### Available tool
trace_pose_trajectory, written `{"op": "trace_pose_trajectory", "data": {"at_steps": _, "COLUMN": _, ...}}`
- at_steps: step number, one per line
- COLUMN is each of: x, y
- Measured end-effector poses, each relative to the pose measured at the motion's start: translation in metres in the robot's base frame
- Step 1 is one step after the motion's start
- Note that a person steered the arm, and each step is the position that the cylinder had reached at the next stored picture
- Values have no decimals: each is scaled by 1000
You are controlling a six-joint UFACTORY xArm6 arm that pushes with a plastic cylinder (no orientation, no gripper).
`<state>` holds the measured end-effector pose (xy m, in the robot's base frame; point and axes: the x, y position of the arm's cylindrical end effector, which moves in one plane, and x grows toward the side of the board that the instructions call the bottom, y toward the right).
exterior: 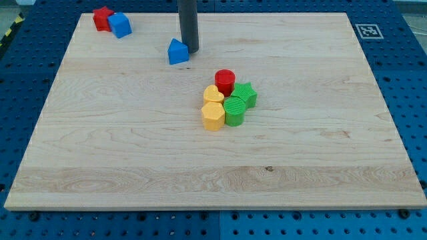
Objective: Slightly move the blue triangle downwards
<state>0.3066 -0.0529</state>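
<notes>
The blue triangle (177,52) lies on the wooden board (133,147) in the upper left-centre of the view. My tip (190,51) stands just to its right, touching or almost touching its right edge. The dark rod rises straight up out of the view's top.
A red star-like block (102,18) and a blue cube (121,25) sit touching at the board's top left corner. A cluster at the centre holds a red cylinder (225,81), a green star (245,94), a green round block (235,111), a yellow heart (213,95) and a yellow hexagon (213,116).
</notes>
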Motion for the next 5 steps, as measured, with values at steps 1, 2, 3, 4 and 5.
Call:
{"op": "trace_pose_trajectory", "data": {"at_steps": 1, "x": -27, "y": -15}}
{"op": "trace_pose_trajectory", "data": {"at_steps": 2, "x": -36, "y": -51}}
{"op": "trace_pose_trajectory", "data": {"at_steps": 3, "x": -12, "y": -54}}
{"op": "trace_pose_trajectory", "data": {"at_steps": 4, "x": 3, "y": -52}}
{"op": "trace_pose_trajectory", "data": {"at_steps": 5, "x": 6, "y": -47}}
